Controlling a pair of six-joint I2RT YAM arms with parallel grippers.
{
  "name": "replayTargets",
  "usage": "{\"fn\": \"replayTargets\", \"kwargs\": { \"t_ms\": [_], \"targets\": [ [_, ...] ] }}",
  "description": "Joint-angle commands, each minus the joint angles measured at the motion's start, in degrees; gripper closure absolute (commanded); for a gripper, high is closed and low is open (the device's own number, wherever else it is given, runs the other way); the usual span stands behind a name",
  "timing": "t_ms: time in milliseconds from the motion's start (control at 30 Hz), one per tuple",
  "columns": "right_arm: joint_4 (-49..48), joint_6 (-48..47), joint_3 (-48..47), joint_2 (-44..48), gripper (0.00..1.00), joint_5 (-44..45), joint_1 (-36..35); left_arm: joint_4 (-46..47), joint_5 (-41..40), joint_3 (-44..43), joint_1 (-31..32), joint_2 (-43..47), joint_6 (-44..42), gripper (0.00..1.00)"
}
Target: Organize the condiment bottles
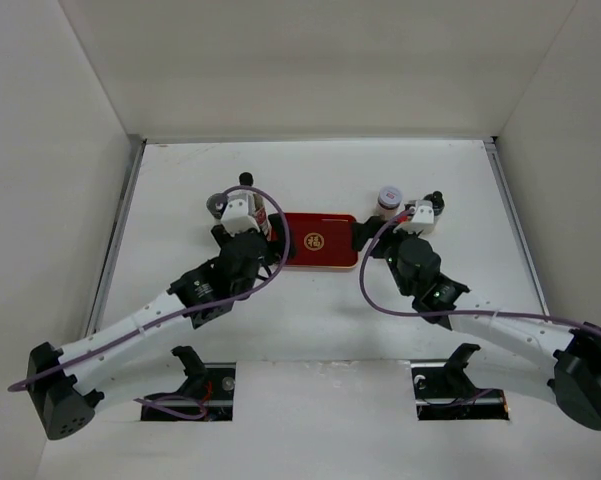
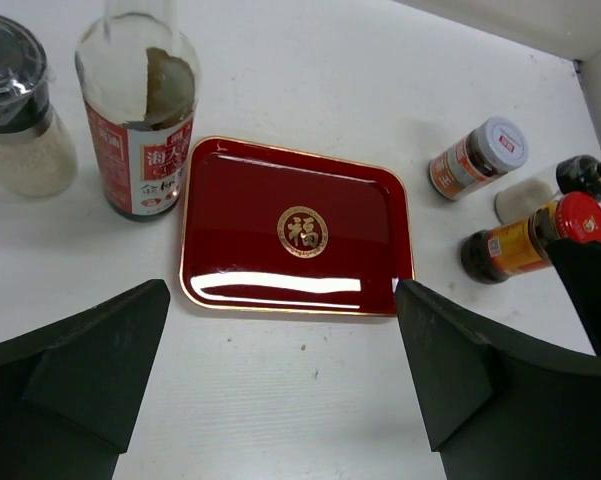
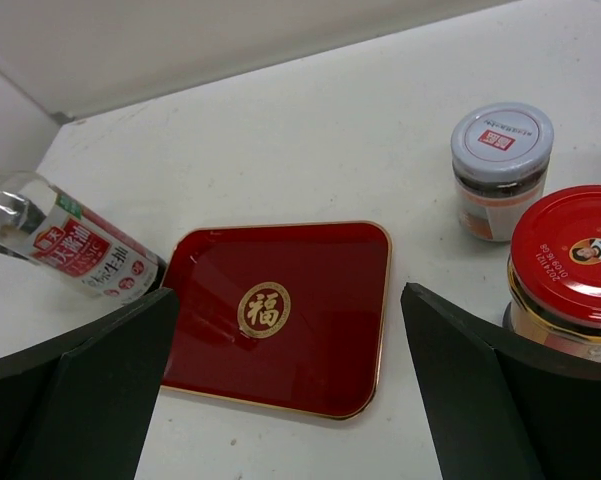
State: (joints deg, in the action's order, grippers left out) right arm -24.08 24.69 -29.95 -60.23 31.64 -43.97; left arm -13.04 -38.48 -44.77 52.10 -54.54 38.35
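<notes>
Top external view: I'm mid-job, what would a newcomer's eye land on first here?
The glossy red tray with its gold emblem, lying bare at the centre. To its left stand a tall clear bottle with a red label and a dark-lidded shaker. To its right stand a white-lidded jar and a red-capped jar, none of them yet on the tray.

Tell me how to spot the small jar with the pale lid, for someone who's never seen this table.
Find the red tray in the middle of the table. Just past its far right corner, seen from above, stands the small jar. Unlike the red-lidded jar next to it, its lid is pale grey with a small red square label on top.
</notes>
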Motion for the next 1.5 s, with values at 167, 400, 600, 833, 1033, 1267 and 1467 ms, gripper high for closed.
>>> {"fn": "replayTargets", "kwargs": {
  "t_ms": [167, 400, 600, 833, 1033, 1267, 1467],
  "targets": [
    [-2.6, -0.3, -1.4, -0.2, 0.0, 1.8, -0.7, 5.5, -8.3, -0.8, -3.7, 4.4, -4.4, 0.0],
    [-5.0, -2.4, -0.7, 1.0, 0.0, -0.2, -2.8, 13.6, -11.3, -2.8, -2.7, 6.0, -15.1, 0.07],
    [-5.6, -2.8, -0.2, 1.9, 0.9, -1.2, -3.6, 11.7, -16.5, -10.4, -4.0, -1.4, -23.8, 0.86],
    [-5.5, -3.4, -0.7, 0.6, 0.76, -1.8, -4.0, 10.2, -14.1, -17.8, -6.8, -13.5, -26.7, 0.4],
    [-5.5, -4.5, -1.2, -0.2, 0.68, -2.2, -4.4, 11.2, -7.3, -19.3, -13.5, -16.6, -25.6, 0.34],
    [-5.7, -4.7, -1.2, -0.8, 0.65, -2.2, -4.5, 10.8, -1.2, -19.9, -19.0, -18.5, -24.0, 0.36],
    [-6.0, -4.7, -1.3, -1.6, 0.64, -2.2, -4.5, 10.8, 4.1, -19.9, -20.4, -21.7, -22.2, 0.38]
  ]
}}
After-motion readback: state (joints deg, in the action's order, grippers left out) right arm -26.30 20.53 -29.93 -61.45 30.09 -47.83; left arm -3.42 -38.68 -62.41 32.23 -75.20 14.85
